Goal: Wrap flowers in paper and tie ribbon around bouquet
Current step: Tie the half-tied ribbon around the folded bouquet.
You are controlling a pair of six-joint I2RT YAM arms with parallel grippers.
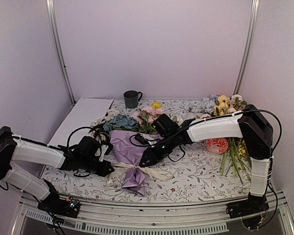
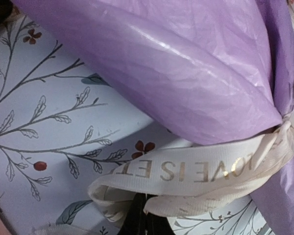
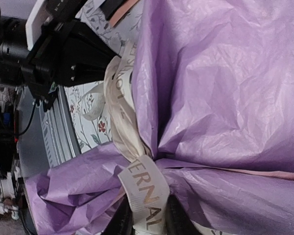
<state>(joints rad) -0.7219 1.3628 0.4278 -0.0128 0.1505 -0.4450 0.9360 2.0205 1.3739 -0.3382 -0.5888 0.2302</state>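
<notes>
Bouquet (image 1: 132,147) lies mid-desk (image 1: 201,172), with the ribbon (image 1: 133,170) cinched at its neck. Left jaws are closed on one ribbon tail. Right jaws stand narrowly apart astride the other; cannot tell if pinching. Judgement: pull tails outward evenly, keep knot centred, don't crush paper (image 2: 186,73).

In the left wrist view the left hand (image 2: 139,221) is only a dark sliver at 6 o'clock, cut by the edge and draped by the ribbon (image 2: 186,174), whose gold lettering vanishes into a fold. In the right wrist view the right hand (image 3: 148,224) is cropped at 6 o'clock, and whether its fingers pinch the ribbon cannot be told. From above, the paper (image 1: 125,147) hides the stems of the flowers (image 1: 149,113).
</notes>
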